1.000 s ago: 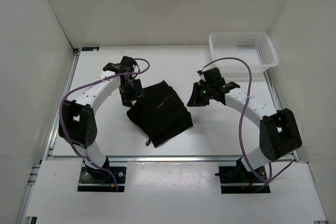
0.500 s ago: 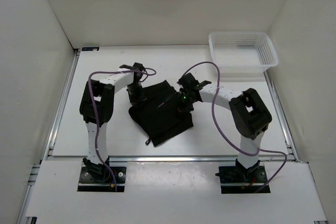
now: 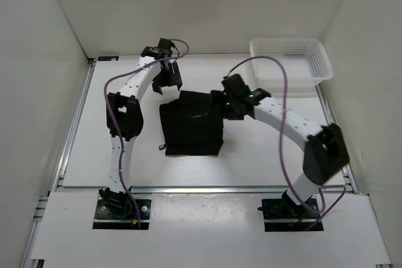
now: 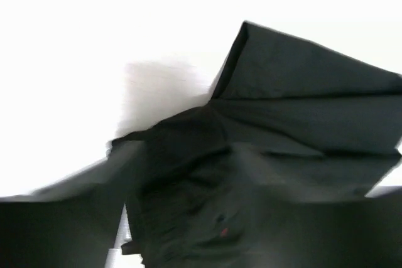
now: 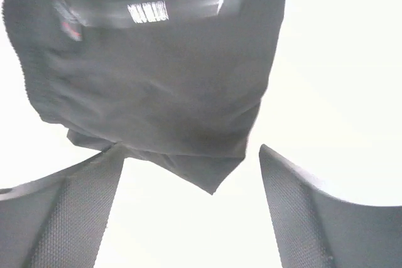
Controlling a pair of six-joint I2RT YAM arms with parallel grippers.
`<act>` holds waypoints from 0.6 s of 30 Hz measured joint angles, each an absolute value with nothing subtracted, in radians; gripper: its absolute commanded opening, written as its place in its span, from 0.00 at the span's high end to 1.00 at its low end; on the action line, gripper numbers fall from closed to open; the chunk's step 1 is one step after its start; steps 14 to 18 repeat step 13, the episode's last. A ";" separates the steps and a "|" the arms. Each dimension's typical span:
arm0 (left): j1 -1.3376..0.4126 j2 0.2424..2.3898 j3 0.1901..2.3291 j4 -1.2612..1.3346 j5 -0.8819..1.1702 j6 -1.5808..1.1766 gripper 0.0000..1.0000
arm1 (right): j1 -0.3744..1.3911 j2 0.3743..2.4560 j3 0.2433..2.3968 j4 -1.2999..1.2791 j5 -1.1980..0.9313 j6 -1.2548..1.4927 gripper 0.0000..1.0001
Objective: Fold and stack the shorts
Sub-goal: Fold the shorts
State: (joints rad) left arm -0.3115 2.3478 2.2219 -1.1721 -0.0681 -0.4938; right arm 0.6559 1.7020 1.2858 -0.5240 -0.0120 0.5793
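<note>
As the right pincer (image 3: 226,106) gapes alongside, the shorts (image 3: 191,123) lie folded.

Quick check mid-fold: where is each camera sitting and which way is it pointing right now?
Top external: fixed above and behind the arm bases, looking down on the table, the shorts and the basket; both arms show whole.
Left wrist: on the left arm, close on the shorts; a blurred dark finger, probably its own, lower left.
Right wrist: on the right arm, looking down at the shorts' edge; both fingers spread, bare table between.
Shared: all three see the shorts.
</note>
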 measured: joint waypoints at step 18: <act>-0.240 1.333 1.632 -1.008 -0.094 -0.477 0.00 | 0.571 1.065 1.143 -0.754 0.543 0.563 0.04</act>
